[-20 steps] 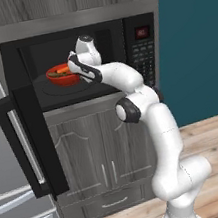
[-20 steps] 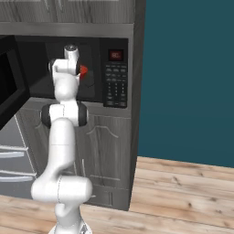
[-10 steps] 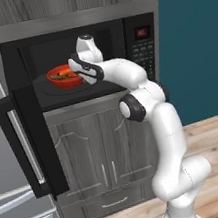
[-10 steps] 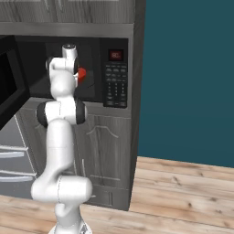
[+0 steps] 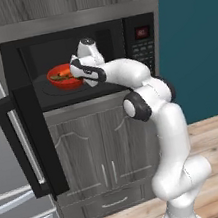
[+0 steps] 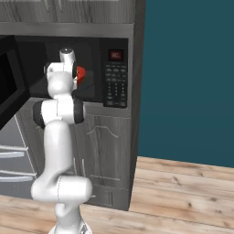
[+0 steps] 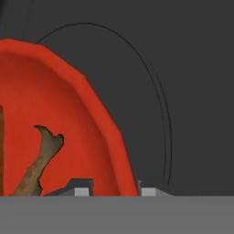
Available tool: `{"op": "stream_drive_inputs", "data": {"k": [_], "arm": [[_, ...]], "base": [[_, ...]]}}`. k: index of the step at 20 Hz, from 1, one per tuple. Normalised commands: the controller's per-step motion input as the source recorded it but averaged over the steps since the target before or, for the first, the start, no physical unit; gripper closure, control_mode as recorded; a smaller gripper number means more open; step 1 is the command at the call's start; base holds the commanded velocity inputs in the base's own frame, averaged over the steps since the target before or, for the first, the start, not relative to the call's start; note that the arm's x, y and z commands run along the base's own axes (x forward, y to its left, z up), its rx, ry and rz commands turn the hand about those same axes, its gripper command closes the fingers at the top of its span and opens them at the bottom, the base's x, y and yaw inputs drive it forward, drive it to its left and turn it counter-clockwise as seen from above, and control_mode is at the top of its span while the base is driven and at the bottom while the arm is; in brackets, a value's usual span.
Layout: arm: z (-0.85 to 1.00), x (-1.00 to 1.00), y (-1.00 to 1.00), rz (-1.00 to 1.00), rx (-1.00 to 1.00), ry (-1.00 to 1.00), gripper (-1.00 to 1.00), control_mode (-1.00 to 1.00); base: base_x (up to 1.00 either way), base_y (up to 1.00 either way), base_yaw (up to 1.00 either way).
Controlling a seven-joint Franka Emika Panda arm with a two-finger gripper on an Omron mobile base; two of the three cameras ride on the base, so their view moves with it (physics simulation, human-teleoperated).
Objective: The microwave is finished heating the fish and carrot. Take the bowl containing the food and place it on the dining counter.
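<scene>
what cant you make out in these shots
- Jaws' grip on the bowl: hand view cuts the tips at its bottom edge, straddling the rim.
- Carrot and fish: tiny in left base view, fish cropped in hand view.
- Bowl in right base view: mostly behind the arm.

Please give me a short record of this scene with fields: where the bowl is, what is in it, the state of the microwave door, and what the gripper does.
bowl: red bowl sits inside the microwave, on the round plate of its floor
contents: orange carrot and thin dark fish
microwave door: door swung open to the left
gripper: gripper is at the bowl's right rim, one fingertip inside the rim and one outside
grip: cannot tell if the fingers already press the rim
display: small red display above the buttons
</scene>
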Motion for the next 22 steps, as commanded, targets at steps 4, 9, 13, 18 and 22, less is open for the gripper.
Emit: {"op": "stream_drive_inputs", "data": {"k": [4,9,13,18,22], "arm": [[-0.23,-0.71,-0.03,0.0,0.01,-0.16,1.0,-1.0],[0.04,-1.0,-0.31,0.0,0.11,-0.19,1.0,-1.0],[0.34,-1.0,-0.34,0.0,0.09,-0.07,1.0,-1.0],[0.45,-1.0,-0.62,0.0,0.13,-0.1,1.0,-1.0],[0.59,-1.0,-0.61,0.0,0.09,-0.06,1.0,-1.0]], "base": [[0.0,0.0,0.0],[0.0,0.0,0.0],[0.0,0.0,0.0],[0.0,0.0,0.0],[0.0,0.0,0.0]]}}
